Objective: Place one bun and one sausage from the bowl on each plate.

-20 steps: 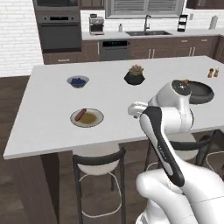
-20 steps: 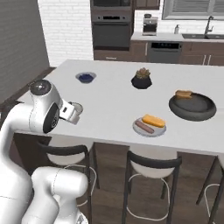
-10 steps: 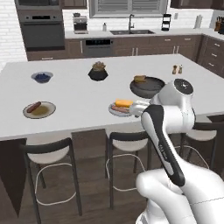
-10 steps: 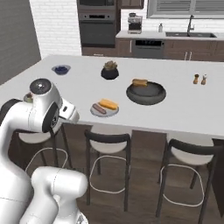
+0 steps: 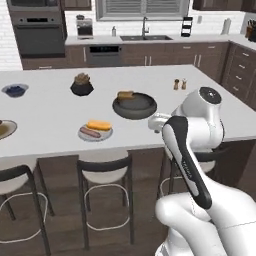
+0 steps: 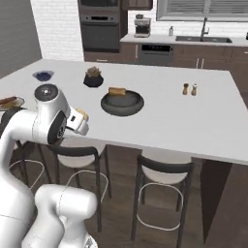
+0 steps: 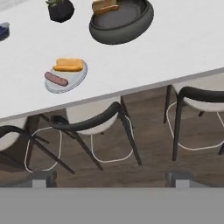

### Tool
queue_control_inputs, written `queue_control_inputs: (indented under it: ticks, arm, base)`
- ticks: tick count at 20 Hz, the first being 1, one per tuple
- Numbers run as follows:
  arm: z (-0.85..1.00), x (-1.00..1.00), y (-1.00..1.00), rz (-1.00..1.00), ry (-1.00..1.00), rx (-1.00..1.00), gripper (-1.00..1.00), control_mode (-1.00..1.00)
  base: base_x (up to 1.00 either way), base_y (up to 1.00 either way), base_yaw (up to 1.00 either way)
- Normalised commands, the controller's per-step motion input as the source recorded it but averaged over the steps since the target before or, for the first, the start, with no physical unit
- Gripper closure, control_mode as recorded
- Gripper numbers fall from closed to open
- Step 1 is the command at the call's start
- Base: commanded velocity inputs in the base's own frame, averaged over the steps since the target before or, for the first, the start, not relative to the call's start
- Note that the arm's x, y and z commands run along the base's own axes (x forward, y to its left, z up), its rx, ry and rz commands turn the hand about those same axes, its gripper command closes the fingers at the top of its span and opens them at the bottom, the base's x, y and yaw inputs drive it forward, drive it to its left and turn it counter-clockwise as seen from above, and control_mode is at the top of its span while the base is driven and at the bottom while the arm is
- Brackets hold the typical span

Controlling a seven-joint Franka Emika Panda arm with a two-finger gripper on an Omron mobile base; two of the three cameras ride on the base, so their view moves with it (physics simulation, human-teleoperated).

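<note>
We hang off the counter edge with our gripper (image 7: 111,180) spread wide and empty; the bowl (image 7: 122,19) lies ahead on the counter, its remaining bun (image 7: 104,5) at the far rim, long axis crosswise.

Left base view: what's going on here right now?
The robot sits at the island with its gripper open and empty, off the counter's edge. The grey plate already has a bun and a sausage. The bowl holds one more bun; the other plate sits far left.
</note>
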Motion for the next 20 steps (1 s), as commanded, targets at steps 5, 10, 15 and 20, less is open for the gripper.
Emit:
queue_control_inputs:
  ticks: [5, 10, 15, 20]
  arm:
    - [0.00, 0.00, 0.00, 0.00, 0.00, 0.00, -1.00, 1.00]
    - [0.00, 0.00, 0.00, 0.00, 0.00, 0.00, -1.00, 1.00]
    - [0.25, 0.80, 0.46, -0.24, 0.09, 0.05, -1.00, -1.00]
    - [0.30, 1.00, 0.59, -0.14, 0.27, 0.29, -1.00, -1.00]
  base:
    - [0.86, -0.68, 0.02]
    - [1.00, 0.26, -0.28]
    - [0.20, 0.12, -0.07]
    - [0.00, 0.00, 0.00]
